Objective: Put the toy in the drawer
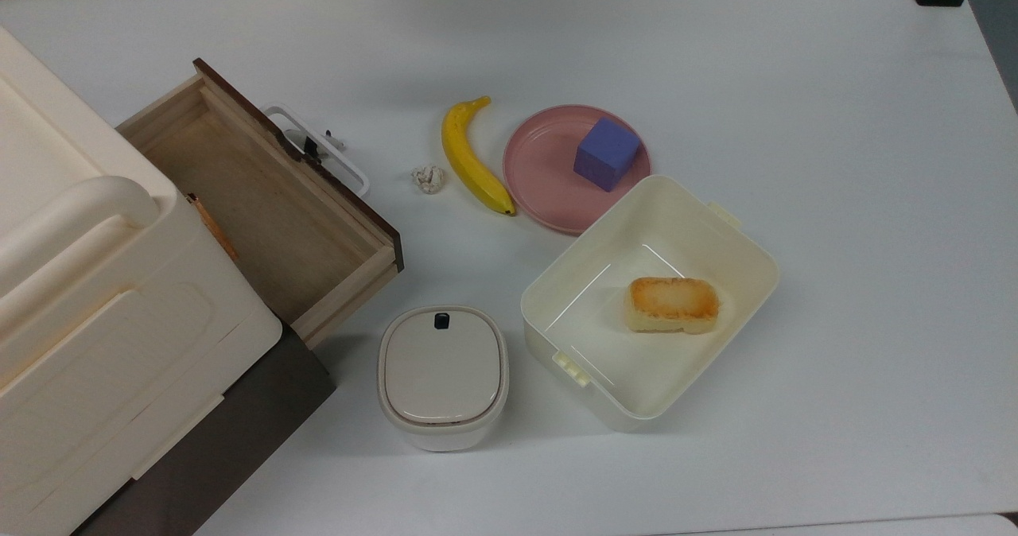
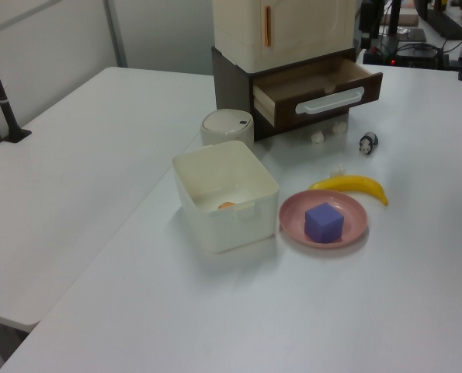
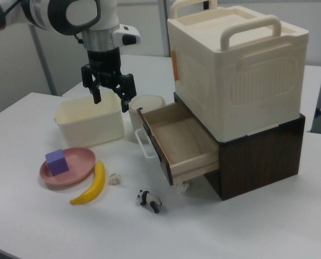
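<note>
top view: straight down over bench (image 1: 835, 122) | left view: oblique, high, far, faces drawer (image 2: 317, 87) front | right view: oblique, nearer, opp. side | shared: drawer, banana (image 3: 91, 184)
</note>
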### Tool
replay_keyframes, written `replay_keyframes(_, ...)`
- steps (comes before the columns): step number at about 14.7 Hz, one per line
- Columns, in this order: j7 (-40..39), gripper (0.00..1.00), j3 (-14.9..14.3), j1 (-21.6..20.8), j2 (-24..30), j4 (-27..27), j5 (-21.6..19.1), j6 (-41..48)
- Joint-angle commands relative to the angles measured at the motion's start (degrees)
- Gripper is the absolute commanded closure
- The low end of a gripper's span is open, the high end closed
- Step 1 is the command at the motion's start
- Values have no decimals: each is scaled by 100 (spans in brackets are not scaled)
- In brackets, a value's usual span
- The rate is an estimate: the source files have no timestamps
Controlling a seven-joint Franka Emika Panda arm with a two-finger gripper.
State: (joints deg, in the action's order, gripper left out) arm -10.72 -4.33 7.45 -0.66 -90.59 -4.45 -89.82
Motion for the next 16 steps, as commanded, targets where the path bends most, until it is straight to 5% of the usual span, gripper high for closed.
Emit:
replay_keyframes(1,770,0,-32,-33,92,-29,-337,70)
replay_keyframes(4,1824,0,3,-42,101,-28,-530,53)
replay_keyframes(6,3260,0,-93,11,92,-55,-872,-270)
replay_keyframes(10,5507,0,-182,20,84,-160,-647,-773)
replay_keyframes(13,5678,0,-164,2,75,-431,-373,-773)
replay_keyframes(16,5686,0,-51,-85,49,-1037,389,-922)
